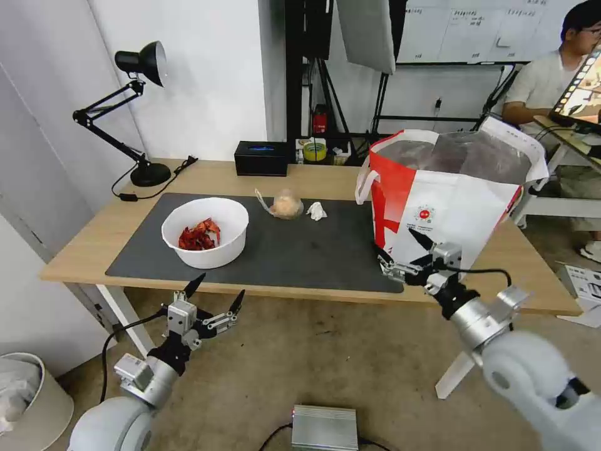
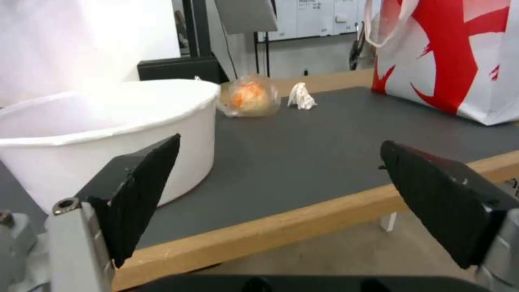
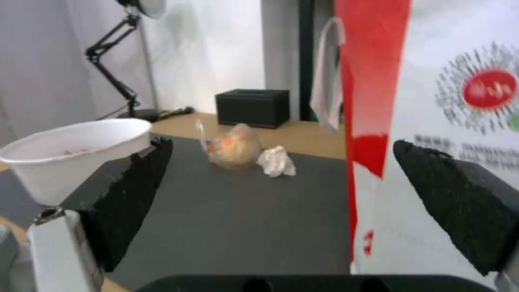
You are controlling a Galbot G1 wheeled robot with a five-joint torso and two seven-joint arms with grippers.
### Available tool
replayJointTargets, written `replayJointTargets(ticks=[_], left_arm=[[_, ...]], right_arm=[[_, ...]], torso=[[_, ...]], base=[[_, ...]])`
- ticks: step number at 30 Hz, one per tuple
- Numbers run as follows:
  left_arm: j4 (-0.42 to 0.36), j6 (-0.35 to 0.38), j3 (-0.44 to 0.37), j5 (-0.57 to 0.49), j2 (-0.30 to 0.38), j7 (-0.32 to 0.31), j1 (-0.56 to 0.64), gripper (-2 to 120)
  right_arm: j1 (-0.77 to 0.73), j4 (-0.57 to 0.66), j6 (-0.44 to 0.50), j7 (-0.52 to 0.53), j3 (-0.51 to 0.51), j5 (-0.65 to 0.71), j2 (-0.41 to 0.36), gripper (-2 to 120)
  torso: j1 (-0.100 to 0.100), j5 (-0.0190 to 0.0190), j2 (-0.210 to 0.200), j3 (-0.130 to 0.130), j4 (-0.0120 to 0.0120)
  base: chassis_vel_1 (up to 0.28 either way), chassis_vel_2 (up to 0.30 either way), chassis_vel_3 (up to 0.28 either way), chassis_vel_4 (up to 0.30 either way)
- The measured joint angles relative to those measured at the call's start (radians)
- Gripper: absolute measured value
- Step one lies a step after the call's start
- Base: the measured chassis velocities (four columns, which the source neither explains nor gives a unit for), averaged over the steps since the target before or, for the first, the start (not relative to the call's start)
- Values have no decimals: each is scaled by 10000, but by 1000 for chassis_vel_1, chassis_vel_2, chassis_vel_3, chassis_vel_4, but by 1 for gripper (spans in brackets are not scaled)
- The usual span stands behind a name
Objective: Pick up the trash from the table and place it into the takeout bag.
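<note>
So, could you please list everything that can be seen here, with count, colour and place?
table: 1, light wood, white legs
mat: 1, dark grey, on the table
bowl: 1, white, red shells inside, left part of the mat
knotted bag: 1, clear, tan contents, far side of the mat
tissue: 1, white, crumpled, just right of the knotted bag
takeout bag: 1, white and red, foil lined, right end of the table
black box: 1, far table edge
lamp: 1, black, far left corner
metal box: 1, silver, on the floor
left gripper: open, below the near table edge, before the bowl
right gripper: open, at the takeout bag's near face
</note>
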Motion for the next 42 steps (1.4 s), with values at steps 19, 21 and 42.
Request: replayJointTargets(ticks=[19,21,42], left_arm=[[141,-13,82,66,-105,-29,-47,100],[141,-29,63,65,-118,-32,-26,100],[210,-65,106,34,-94,-41,-141,100]], right_arm=[[-509,-344,496,292,-61,-228,471,100],[-587,-359,508,297,-60,-251,512,100],[-192,-644,428,485,-751,-365,724,100]], torso=[[0,0,0,0,0],[0,0,0,0,0],[0,0,0,0,0]], base=[[0,0,0,0],[0,0,0,0],[0,0,0,0]])
